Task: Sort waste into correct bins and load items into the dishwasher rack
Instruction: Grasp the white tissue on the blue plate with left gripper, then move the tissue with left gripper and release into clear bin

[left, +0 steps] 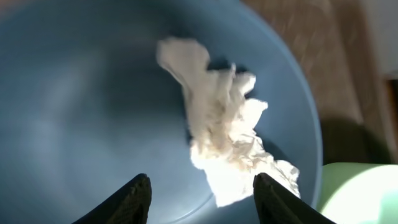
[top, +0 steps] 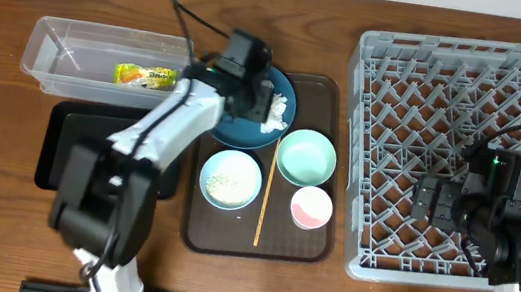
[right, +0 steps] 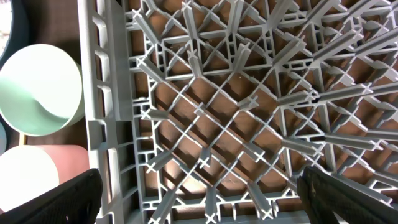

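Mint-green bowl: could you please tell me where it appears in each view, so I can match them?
Overhead: the mint-green bowl sits centre, on the brown tray, right of the dark-blue plate.
Left wrist: only the bowl's rim, bottom-right corner.
Right wrist: the bowl is at the left edge, outside the dishwasher rack wall.
Shared landmark: the plate beside it, in overhead and left wrist views.

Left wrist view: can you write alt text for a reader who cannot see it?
A crumpled white tissue lies on a dark-blue plate, just ahead of the left hand, whose two dark fingers stand apart and hold nothing. A mint-green bowl shows at the lower right.
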`<state>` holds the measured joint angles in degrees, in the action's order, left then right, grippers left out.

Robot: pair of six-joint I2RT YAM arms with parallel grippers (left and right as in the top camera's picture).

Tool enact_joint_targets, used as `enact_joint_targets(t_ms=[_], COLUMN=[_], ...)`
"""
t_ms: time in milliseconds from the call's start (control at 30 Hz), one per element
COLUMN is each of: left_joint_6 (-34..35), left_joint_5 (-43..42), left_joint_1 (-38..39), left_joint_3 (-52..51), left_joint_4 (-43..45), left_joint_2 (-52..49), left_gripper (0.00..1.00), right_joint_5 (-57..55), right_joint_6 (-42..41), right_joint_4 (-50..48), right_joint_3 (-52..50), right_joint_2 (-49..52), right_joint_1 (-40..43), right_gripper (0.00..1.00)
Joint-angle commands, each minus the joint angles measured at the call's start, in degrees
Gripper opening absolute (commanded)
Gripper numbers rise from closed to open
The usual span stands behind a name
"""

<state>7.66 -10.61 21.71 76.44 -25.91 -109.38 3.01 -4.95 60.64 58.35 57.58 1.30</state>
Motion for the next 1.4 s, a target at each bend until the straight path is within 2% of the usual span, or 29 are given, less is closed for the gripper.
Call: enact_joint_targets(t_ms=[0,133,200,267,333,367,500,700,800,967,1200,1300,1367], left_joint_6=[-0.07,-0.07,-0.07,-0.07,-0.09,-0.09,-0.09,-0.11,-0.13,-0.28,0.11,0.09,0.15], left_joint_5=[-0.35,-0.37,-0.35,-0.35,-0.33,-0.33,-0.04,8.87,11.80,11.78,11.72,11.74,11.67], left_joint_1=[1.51,2.49,2.60,2.58,2.56,2.49,2.08,-1.07,-4.46,-13.00,-22.45,-24.59,-25.40], left_joint_3=[0.24,0.24,0.24,0.24,0.24,0.24,0.31,0.31,0.31,0.31,0.28,0.28,0.28], left_joint_4=[1.01,1.42,1.31,1.31,1.16,0.96,-0.61,-6.23,-7.67,-7.26,-6.03,-5.03,-4.83], left_joint_2=[-2.95,-5.92,-6.54,-6.58,-6.58,-6.58,-5.64,2.80,8.79,16.52,15.41,13.31,12.72], left_gripper=[0.56,0.56,0.50,0.34,0.09,0.06,0.06,0.06,0.06,0.06,0.08,0.22,0.26], right_joint_5=[0.24,0.24,0.24,0.24,0.24,0.24,0.22,0.20,0.22,0.22,0.22,0.22,0.22], right_joint_6=[0.72,0.72,0.74,0.72,0.72,0.72,0.74,0.74,0.74,0.74,0.74,0.72,0.74], right_joint_4=[0.09,0.09,0.09,0.09,0.09,0.09,0.39,0.44,0.44,0.44,0.42,0.44,0.48], right_joint_3=[1.11,1.11,1.11,1.11,1.11,1.11,1.11,1.11,1.11,1.11,1.11,1.11,1.11], right_joint_2=[-0.31,-0.31,-0.31,-0.31,-0.31,-0.31,-0.31,-0.31,-0.31,-0.31,-0.31,-0.31,-0.31], right_joint_1=[-0.57,-0.57,-0.57,-0.57,-0.57,-0.57,-0.57,-0.57,-0.57,-0.57,-0.57,-0.57,-0.57], right_gripper=[0.99,0.99,0.99,0.99,0.99,0.99,0.99,0.99,0.99,0.99,0.99,0.99,0.99])
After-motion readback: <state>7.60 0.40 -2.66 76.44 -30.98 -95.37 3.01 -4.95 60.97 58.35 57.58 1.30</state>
